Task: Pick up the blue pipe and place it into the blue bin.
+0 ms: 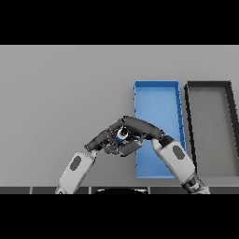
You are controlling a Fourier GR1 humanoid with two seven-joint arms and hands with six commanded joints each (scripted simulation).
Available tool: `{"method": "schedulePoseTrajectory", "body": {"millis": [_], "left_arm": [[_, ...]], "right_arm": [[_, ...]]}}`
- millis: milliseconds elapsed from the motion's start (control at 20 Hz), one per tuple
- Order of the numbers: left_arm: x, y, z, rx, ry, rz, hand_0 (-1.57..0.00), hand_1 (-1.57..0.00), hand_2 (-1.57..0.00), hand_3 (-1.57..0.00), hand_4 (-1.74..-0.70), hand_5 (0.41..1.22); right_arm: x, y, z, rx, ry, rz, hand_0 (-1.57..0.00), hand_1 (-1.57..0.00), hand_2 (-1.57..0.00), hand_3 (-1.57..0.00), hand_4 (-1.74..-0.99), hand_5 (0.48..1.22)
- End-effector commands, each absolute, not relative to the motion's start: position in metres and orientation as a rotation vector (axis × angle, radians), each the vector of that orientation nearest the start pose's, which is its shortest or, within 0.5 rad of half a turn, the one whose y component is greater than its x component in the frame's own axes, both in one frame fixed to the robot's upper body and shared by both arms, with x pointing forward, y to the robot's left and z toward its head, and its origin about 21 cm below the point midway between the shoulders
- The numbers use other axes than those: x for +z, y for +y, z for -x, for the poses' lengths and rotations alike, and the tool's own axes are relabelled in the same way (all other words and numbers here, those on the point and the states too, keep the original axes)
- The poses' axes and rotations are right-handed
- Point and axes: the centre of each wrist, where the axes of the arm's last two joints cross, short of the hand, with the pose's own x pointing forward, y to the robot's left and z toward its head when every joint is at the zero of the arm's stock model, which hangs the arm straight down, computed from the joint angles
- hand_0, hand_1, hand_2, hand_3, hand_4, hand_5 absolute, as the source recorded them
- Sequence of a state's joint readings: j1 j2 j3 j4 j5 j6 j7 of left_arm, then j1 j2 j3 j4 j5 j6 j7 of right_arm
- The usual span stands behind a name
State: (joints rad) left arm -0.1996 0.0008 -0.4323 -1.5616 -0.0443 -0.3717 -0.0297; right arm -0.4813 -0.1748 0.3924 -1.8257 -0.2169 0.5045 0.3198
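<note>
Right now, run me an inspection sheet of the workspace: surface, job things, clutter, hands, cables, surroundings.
Surface: grey table, flat.
Job's things: blue pipe, mostly hidden between the hands, just left of the blue bin; no pipe seen in the bin.
Clutter: dark grey bin right of the blue bin, nothing visible in it.
Hands: left hand and right hand meet around the pipe; which one grips it is unclear.
Cables: nothing seen.
Surroundings: dark tiled floor beyond the table's near edge.

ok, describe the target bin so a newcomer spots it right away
Start at the grey table and look right of centre, where two long open trays lie side by side. The blue bin is the left one, with the right hand lying across its near half. Its neighbour, the dark bin, is black-rimmed with a grey floor.
</note>
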Motion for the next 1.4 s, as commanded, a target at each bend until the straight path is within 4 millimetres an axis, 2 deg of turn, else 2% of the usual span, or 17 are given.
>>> {"method": "schedulePoseTrajectory", "body": {"millis": [0,100,150,250,400,600,650,700,800,900,1000,1100,1250,1350], "left_arm": [[0.042,0.103,-0.261,-0.794,-1.642,0.622,-1.57,-1.57,-1.55,-1.27,-1.68,1.221],[0.045,0.102,-0.263,-0.806,-1.639,0.612,-1.57,-1.57,-1.56,-1.33,-1.7,1.221],[0.044,0.102,-0.261,-0.802,-1.64,0.629,-1.57,-1.57,-1.56,-1.32,-1.71,1.221],[0.044,0.099,-0.26,-0.804,-1.649,0.635,-1.57,-1.57,-1.54,-1.41,-1.72,1.221],[0.043,0.101,-0.263,-0.81,-1.667,0.624,-1.57,-1.57,-1.55,-1.43,-1.73,1.221],[0.044,0.098,-0.262,-0.794,-1.683,0.622,-1.57,-1.57,-1.56,-1.43,-1.73,1.221],[0.046,0.1,-0.261,-0.796,-1.689,0.61,-1.57,-1.57,-1.57,-1.26,-1.73,1.221],[0.047,0.102,-0.261,-0.809,-1.702,0.596,-1.45,-1.37,-1.34,-1.05,-1.63,1.221],[0.046,0.107,-0.262,-0.857,-1.701,0.583,-0.94,-0.88,-0.85,-0.67,-1.41,1.221],[0.043,0.109,-0.261,-0.904,-1.675,0.602,-0.6,-0.56,-0.55,-0.43,-1.25,1.221],[0.043,0.108,-0.267,-0.926,-1.636,0.59,-0.38,-0.36,-0.35,-0.27,-1.13,1.063],[0.044,0.111,-0.269,-0.93,-1.601,0.567,-0.25,-0.23,-0.22,-0.18,-1.06,0.912],[0.043,0.111,-0.27,-0.922,-1.575,0.543,-0.13,-0.12,-0.11,-0.09,-0.99,0.729],[0.04,0.112,-0.269,-0.898,-1.555,0.545,-0.08,-0.07,-0.07,-0.06,-0.97,0.642]], "right_arm": [[0.163,-0.119,-0.274,1.106,-1.7,-0.661,-1.19,-1.19,-1.2,-1.03,-1.513,0.671],[0.161,-0.119,-0.276,1.071,-1.722,-0.677,-1.32,-1.33,-1.33,-1.23,-1.481,0.869],[0.159,-0.114,-0.273,1.077,-1.734,-0.683,-1.37,-1.38,-1.38,-1.29,-1.475,0.94],[0.159,-0.114,-0.27,1.103,-1.779,-0.679,-1.44,-1.45,-1.45,-1.39,-1.477,1.041],[0.156,-0.112,-0.268,1.072,-1.764,-0.721,-1.51,-1.51,-1.51,-1.48,-1.488,1.129],[0.156,-0.11,-0.265,1.014,-1.735,-0.755,-1.54,-1.55,-1.55,-1.53,-1.494,1.183],[0.156,-0.111,-0.265,1.004,-1.746,-0.761,-1.55,-1.55,-1.55,-1.54,-1.495,1.191],[0.157,-0.11,-0.263,0.994,-1.766,-0.753,-1.55,-1.55,-1.55,-1.55,-1.496,1.197],[0.159,-0.112,-0.263,0.987,-1.775,-0.735,-1.56,-1.56,-1.56,-1.56,-1.497,1.206],[0.158,-0.11,-0.262,0.991,-1.762,-0.725,-1.56,-1.56,-1.56,-1.56,-1.498,1.211],[0.158,-0.11,-0.263,0.986,-1.761,-0.705,-1.57,-1.57,-1.57,-1.56,-1.498,1.215],[0.157,-0.108,-0.263,0.971,-1.766,-0.718,-1.57,-1.57,-1.57,-1.57,-1.499,1.217],[0.159,-0.109,-0.263,0.974,-1.797,-0.713,-1.57,-1.57,-1.57,-1.57,-1.499,1.219],[0.158,-0.108,-0.264,0.965,-1.796,-0.708,-1.57,-1.57,-1.57,-1.57,-1.499,1.22]]}}
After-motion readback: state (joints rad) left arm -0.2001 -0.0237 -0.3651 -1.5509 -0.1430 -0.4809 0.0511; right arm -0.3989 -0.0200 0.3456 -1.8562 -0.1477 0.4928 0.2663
